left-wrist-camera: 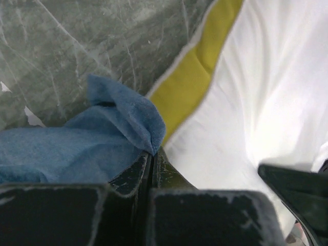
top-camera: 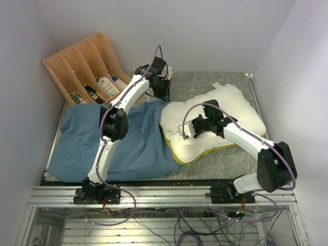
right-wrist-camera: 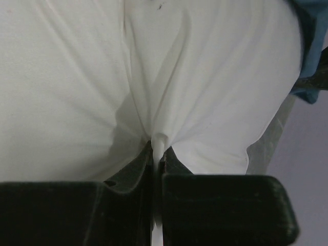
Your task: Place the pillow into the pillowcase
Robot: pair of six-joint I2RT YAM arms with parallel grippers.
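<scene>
The cream-white pillow (top-camera: pixel 225 115) with a yellow edge (top-camera: pixel 179 156) lies on the right half of the table. The blue pillowcase (top-camera: pixel 87 138) lies spread on the left, its right edge next to the pillow's left end. My left gripper (top-camera: pixel 163 93) is shut on a pinch of the pillowcase's edge (left-wrist-camera: pixel 130 115) at the far side, beside the pillow's yellow strip (left-wrist-camera: pixel 192 82). My right gripper (top-camera: pixel 185 130) is shut on a pinched fold of the pillow's fabric (right-wrist-camera: pixel 159 138) near its left end. The pillow fills the right wrist view (right-wrist-camera: pixel 77 77).
A tan slotted file rack (top-camera: pixel 84 64) with small items stands at the back left. The table has a grey marbled top (top-camera: pixel 205 79) and a metal frame (top-camera: pixel 154 195) along the near edge. White walls close in at the back and right.
</scene>
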